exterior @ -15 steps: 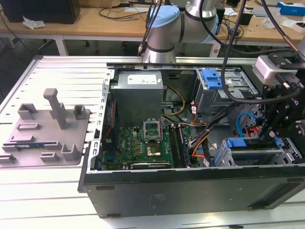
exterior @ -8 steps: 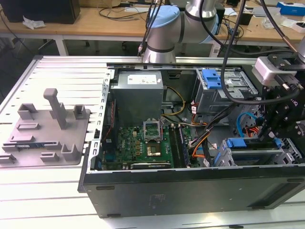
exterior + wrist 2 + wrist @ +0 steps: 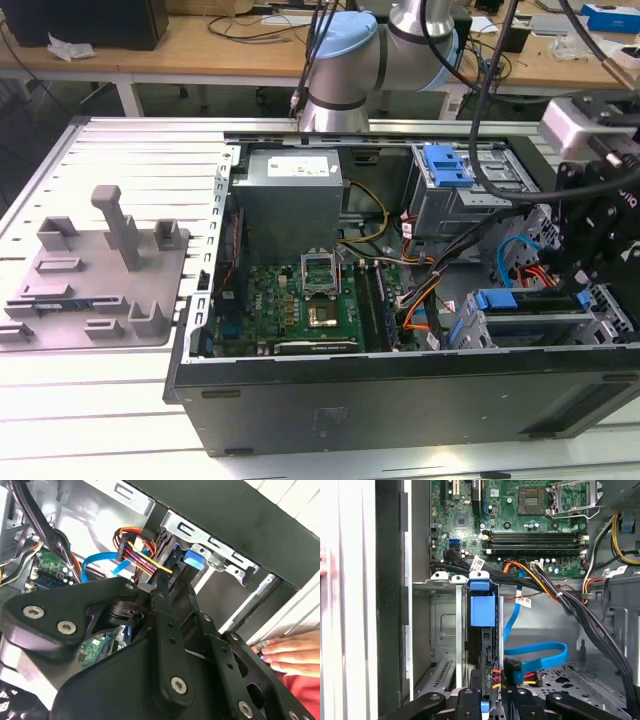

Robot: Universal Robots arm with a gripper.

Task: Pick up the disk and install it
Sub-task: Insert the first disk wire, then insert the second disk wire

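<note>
The disk (image 3: 528,301) stands on edge in the drive cage (image 3: 480,335) at the near corner of the open computer case, on the exterior view's right. Its blue bracket (image 3: 482,608) shows end-on in the first wrist view, between the cage's metal walls. My gripper (image 3: 580,285) hangs right over that cage. Its black fingers (image 3: 468,700) sit close on either side of the disk's edge, and the gripper (image 3: 159,591) is part open. Much of the disk's body is hidden by the cage and by my fingers.
Power and data cables (image 3: 570,605) and a blue flat cable (image 3: 540,657) run beside the cage. A second cage with a blue latch (image 3: 447,165), a grey box (image 3: 290,195) and the motherboard (image 3: 300,300) share the case. A person's hand (image 3: 287,652) rests outside the case wall.
</note>
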